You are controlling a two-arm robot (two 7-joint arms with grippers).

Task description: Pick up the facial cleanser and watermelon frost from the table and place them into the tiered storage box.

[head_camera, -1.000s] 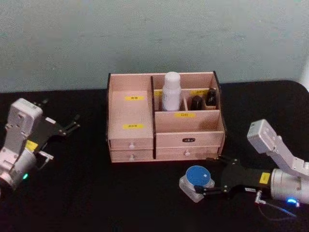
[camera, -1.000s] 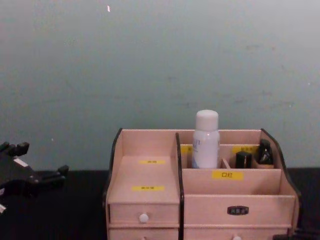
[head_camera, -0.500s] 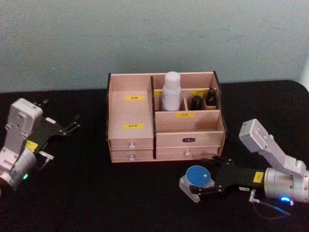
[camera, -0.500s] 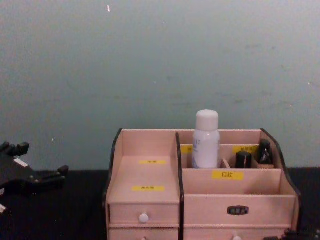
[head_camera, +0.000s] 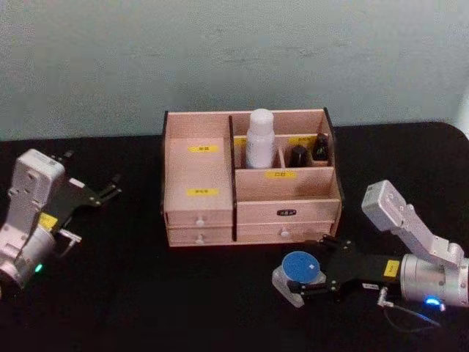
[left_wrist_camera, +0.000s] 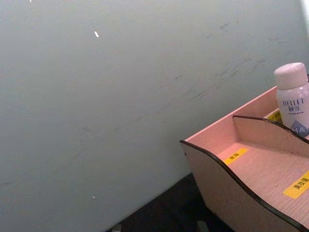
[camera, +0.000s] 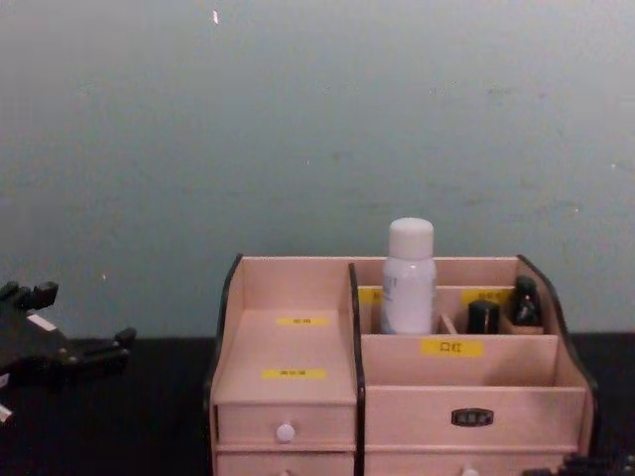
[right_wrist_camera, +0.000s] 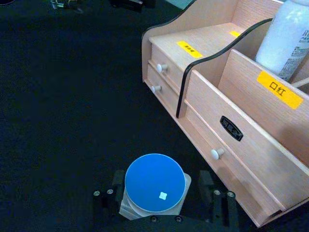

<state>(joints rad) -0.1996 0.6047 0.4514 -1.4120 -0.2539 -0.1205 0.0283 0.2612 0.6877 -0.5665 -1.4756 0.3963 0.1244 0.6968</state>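
Black table (head_camera: 146, 293) under a grey-green wall (head_camera: 220, 51) carries the tiered storage box (head_camera: 198, 169), and I see the white cleanser bottle (head_camera: 259, 139) standing upright in its rear middle compartment. At five o'clock from the box, the blue-lidded frost jar (right_wrist_camera: 155, 182) sits on the table between the spread fingers of my right gripper (head_camera: 302, 271). My left gripper (head_camera: 91, 172) hangs at nine o'clock, well apart, also spread.

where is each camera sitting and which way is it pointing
Head: high up, looking down on the black table, the storage box, the left hand and the right hand.
Chest: lower, facing the box's front; left hand at the left edge.
Left wrist: beside the box's left end, facing the wall and the white bottle.
Right wrist: looking down at the blue-lidded jar, right hand straddling it.
Head and chest both show the bottle standing in the box.
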